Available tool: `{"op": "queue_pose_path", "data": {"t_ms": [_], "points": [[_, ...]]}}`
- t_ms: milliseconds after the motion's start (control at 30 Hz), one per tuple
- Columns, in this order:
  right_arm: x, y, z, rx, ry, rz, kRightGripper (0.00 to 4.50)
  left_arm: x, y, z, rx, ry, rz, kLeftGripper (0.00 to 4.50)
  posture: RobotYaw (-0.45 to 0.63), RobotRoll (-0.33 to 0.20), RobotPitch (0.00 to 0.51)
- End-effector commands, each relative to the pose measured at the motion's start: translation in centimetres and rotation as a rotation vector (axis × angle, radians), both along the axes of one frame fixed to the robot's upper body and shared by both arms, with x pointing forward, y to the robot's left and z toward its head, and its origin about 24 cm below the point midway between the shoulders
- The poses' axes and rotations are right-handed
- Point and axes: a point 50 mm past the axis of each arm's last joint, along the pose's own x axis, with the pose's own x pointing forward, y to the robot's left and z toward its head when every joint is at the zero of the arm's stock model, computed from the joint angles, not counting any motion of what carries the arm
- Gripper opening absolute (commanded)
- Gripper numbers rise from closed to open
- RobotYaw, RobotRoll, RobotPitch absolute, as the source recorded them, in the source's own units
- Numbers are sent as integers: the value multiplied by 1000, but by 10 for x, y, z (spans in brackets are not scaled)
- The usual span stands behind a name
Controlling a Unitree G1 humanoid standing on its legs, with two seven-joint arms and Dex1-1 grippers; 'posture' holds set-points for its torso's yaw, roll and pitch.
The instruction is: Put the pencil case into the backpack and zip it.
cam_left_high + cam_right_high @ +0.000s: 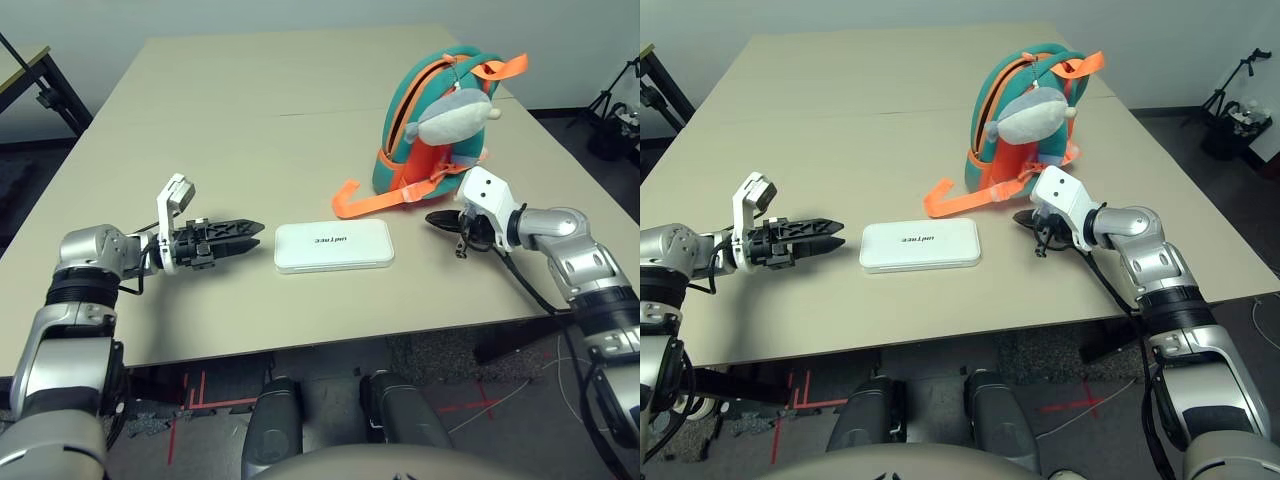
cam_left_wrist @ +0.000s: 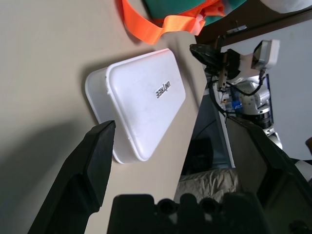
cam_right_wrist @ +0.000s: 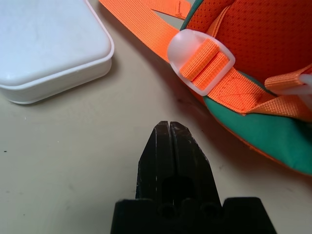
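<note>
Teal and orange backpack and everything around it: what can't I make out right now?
- Inside of the teal and orange fabric backpack: hidden in both eye views by its own panels.
- Part of the backpack's front: behind the grey-and-white plush animal in the left eye view.
- Far end of the flat white rectangular case: cut off by the right wrist view's edge.
- Backpack's top: cut off in the left wrist view.

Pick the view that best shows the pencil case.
The left eye view: the pencil case appears whole there, its lettered top unobstructed. The right eye view matches it; the left wrist view shows it tilted but close; the right wrist view catches only one end.
</note>
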Motion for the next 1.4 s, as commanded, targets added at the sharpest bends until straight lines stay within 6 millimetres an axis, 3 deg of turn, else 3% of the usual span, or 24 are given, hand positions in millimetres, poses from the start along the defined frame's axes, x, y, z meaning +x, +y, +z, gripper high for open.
{"op": "queue_pose_path", "data": {"t_ms": [33,333,1167,1400], "points": [[2,4,-6,-20,14,23,49,2,-3,-7,46,21,-16,4500,-96,0,76],[-3,14,-13,-19,45,64,49,4,-8,-13,66,35,-44,4500,-102,0,74],[-3,63,-37,-48,95,194,49,8,-13,-19,71,44,-39,4500,-108,0,82],[-1,70,-38,-41,93,205,49,12,-10,-23,163,-13,-20,4500,-109,0,78]]}}
